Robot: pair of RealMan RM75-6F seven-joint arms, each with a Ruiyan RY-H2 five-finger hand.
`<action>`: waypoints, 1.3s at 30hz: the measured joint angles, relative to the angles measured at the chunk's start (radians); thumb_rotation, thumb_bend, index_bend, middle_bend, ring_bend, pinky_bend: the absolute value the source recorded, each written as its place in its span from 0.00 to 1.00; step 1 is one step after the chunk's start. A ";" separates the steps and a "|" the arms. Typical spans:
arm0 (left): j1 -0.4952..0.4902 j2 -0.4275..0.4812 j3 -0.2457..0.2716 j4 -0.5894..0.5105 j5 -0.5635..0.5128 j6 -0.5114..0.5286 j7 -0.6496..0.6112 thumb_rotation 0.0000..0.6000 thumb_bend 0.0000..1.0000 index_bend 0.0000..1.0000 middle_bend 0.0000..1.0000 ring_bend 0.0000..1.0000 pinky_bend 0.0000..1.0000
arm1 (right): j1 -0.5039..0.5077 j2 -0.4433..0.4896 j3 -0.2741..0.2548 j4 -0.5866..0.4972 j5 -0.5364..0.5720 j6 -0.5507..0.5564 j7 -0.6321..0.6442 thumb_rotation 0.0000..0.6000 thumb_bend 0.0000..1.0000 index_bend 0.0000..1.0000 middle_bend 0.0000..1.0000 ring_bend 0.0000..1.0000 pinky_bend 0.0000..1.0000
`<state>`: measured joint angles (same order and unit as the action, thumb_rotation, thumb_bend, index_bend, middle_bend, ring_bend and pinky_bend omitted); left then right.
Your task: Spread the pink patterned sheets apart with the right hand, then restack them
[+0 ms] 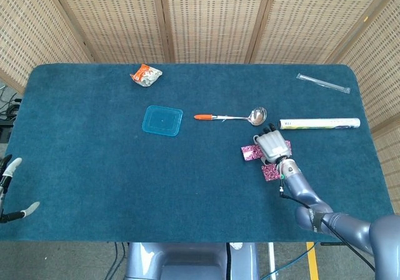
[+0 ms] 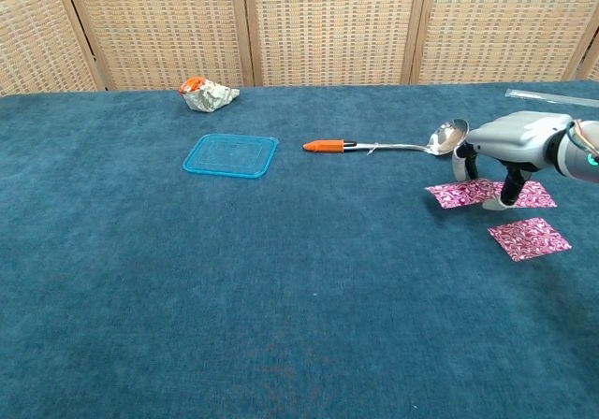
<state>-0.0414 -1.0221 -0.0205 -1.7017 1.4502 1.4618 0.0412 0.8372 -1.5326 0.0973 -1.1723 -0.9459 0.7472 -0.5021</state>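
Observation:
Three pink patterned sheets lie on the blue table at the right. My right hand [image 2: 510,143] hovers over the upper two with its fingers pointing down. It holds the left sheet [image 2: 456,195] by that sheet's right edge, which looks slightly raised. The second sheet [image 2: 537,193] lies just behind and right of the fingers. Nearer to me, the third sheet [image 2: 529,238] lies by itself. In the head view, the right hand [image 1: 271,145] covers the place where the left sheet [image 1: 249,152] meets the second sheet [image 1: 287,146]. My left hand [image 1: 7,189] hangs off the table's left edge with fingers apart.
A ladle with an orange handle [image 2: 374,145] lies just beyond the sheets. A blue lid [image 2: 231,154] and a crumpled wrapper [image 2: 208,93] sit further left. A white tube [image 1: 319,124] and a clear-wrapped stick [image 1: 322,83] lie at the far right.

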 measured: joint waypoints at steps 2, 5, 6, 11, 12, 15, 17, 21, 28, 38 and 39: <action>0.000 0.000 0.000 0.000 0.001 0.000 0.000 0.79 0.00 0.07 0.00 0.00 0.00 | -0.006 0.012 -0.001 -0.015 -0.002 0.008 0.001 1.00 0.35 0.49 0.40 0.19 0.08; -0.001 0.001 0.001 -0.002 0.004 0.001 0.000 0.78 0.00 0.07 0.00 0.00 0.00 | -0.016 0.030 -0.003 -0.039 -0.006 0.023 0.005 1.00 0.35 0.49 0.40 0.19 0.08; -0.001 0.001 0.001 -0.003 0.005 0.002 0.000 0.78 0.00 0.07 0.00 0.00 0.00 | -0.020 0.036 -0.004 -0.050 -0.010 0.029 0.007 1.00 0.35 0.49 0.40 0.19 0.08; -0.003 0.003 0.001 -0.007 0.010 0.000 0.002 0.78 0.00 0.07 0.00 0.00 0.00 | -0.044 0.070 -0.013 -0.098 -0.031 0.060 0.018 1.00 0.35 0.49 0.40 0.19 0.08; -0.004 0.003 0.001 -0.009 0.011 0.001 0.002 0.78 0.00 0.07 0.00 0.00 0.00 | -0.050 0.080 -0.016 -0.109 -0.038 0.068 0.021 1.00 0.35 0.49 0.40 0.19 0.08; -0.002 0.004 0.001 -0.011 0.012 0.004 0.003 0.79 0.00 0.07 0.00 0.00 0.00 | -0.068 0.104 -0.029 -0.135 -0.053 0.083 0.025 1.00 0.35 0.49 0.40 0.19 0.08; -0.002 0.004 0.003 -0.012 0.012 0.004 0.004 0.78 0.00 0.07 0.00 0.00 0.00 | -0.079 0.114 -0.035 -0.148 -0.061 0.092 0.028 1.00 0.35 0.49 0.40 0.19 0.08; -0.002 0.004 0.003 -0.014 0.015 0.006 0.006 0.79 0.00 0.07 0.00 0.00 0.00 | -0.099 0.129 -0.044 -0.166 -0.079 0.110 0.045 1.00 0.35 0.49 0.40 0.19 0.08; -0.001 0.007 0.004 -0.016 0.014 0.007 0.005 0.78 0.00 0.07 0.00 0.00 0.00 | -0.135 0.147 -0.064 -0.182 -0.128 0.143 0.074 1.00 0.35 0.49 0.39 0.19 0.08; 0.001 0.005 0.007 -0.020 0.017 0.010 0.011 0.79 0.00 0.07 0.00 0.00 0.00 | -0.180 0.143 -0.098 -0.162 -0.205 0.168 0.128 1.00 0.34 0.48 0.36 0.17 0.08; 0.002 0.005 0.007 -0.021 0.018 0.011 0.012 0.79 0.00 0.07 0.00 0.00 0.00 | -0.184 0.139 -0.100 -0.153 -0.215 0.170 0.137 1.00 0.34 0.48 0.36 0.17 0.08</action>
<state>-0.0393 -1.0170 -0.0134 -1.7231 1.4679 1.4731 0.0532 0.6529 -1.3935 -0.0031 -1.3250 -1.1607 0.9169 -0.3648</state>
